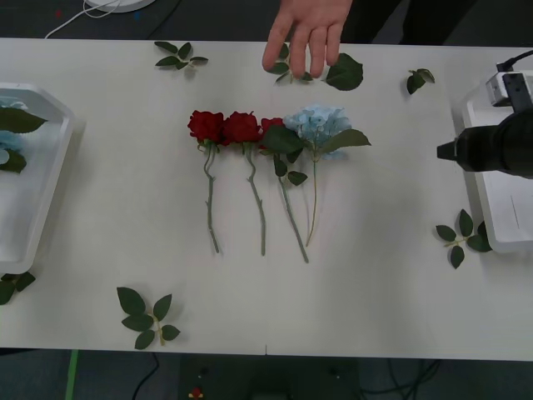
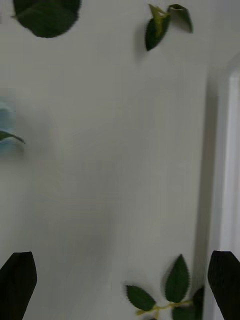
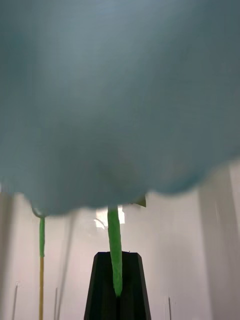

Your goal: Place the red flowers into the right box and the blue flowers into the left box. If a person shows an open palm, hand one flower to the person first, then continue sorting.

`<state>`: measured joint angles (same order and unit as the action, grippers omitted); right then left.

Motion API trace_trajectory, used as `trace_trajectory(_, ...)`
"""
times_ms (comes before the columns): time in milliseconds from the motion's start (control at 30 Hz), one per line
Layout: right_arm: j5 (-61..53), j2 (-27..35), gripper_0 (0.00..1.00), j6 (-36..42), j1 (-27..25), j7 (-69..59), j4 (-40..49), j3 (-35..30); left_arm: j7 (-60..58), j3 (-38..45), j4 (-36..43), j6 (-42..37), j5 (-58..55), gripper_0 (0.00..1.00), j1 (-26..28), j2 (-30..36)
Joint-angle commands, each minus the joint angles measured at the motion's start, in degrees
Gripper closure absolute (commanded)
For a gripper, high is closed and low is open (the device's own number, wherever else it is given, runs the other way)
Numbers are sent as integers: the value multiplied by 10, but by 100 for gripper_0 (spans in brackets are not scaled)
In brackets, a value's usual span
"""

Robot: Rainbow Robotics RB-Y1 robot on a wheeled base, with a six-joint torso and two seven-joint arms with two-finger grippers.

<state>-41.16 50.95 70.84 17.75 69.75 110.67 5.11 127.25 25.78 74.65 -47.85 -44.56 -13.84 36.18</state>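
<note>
Two boxes sat at opposite ends of the white table (image 1: 375,300). The left box (image 1: 52,183) already had blue blooms lying in it. The right box (image 1: 500,242) lay partly under the right arm.

The left pincer (image 3: 117,287) was clamped on the green stem of a blue flower (image 3: 120,100), whose fluffy head hung just ahead of the fingertips and hid what lay beyond. To finish that step well, I judged it should lower until the head rests inside the left box, then part its fingers cleanly so the stem does not snag.

The right pincer (image 2: 120,285) hovered with its fingers spread and nothing between them, over bare table just beside the right box. A second blue flower (image 1: 316,123) lay well ahead of it toward the table's middle, touching the nearest of three red flowers (image 1: 241,127) set side by side. A good pick there would take a rose by its bare lower stem, clear of the overlapping leaves.

The person's hand (image 1: 306,33) reached in far beyond both pincers with its fingers hanging down. Whether it offered an open palm could not be told, so it deserved a check first. A loose leaf sprig (image 1: 462,237) lay just beside the right pincer and should be left alone.
</note>
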Motion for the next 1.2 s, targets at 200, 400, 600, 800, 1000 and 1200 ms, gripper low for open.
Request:
trace_trajectory(200, 93, -96, 0, -33, 62, -125, 31, 155, 12, 8, 18, 23, -14, 2, 7, -7)
trace_trajectory(400, 186, -151, 0, -47, 111, -205, -10, 246, 18, 8, 18, 23, -24, 0, 7, -7)
trace_trajectory(600, 272, -215, 0, -71, 163, -269, -103, 307, 26, 8, 18, 23, -41, 0, 11, -7)
trace_trajectory(800, 324, -271, 0, -133, 204, -289, -231, 326, 34, 8, 18, 23, -49, 0, 11, -7)
trace_trajectory(1000, 349, -299, 0, -174, 225, -291, -311, 331, 37, 8, 18, 23, -51, 1, 13, -7)
trace_trajectory(1200, 365, -310, 0, -185, 232, -295, -346, 337, 40, 9, 18, 23, -56, 1, 14, -7)
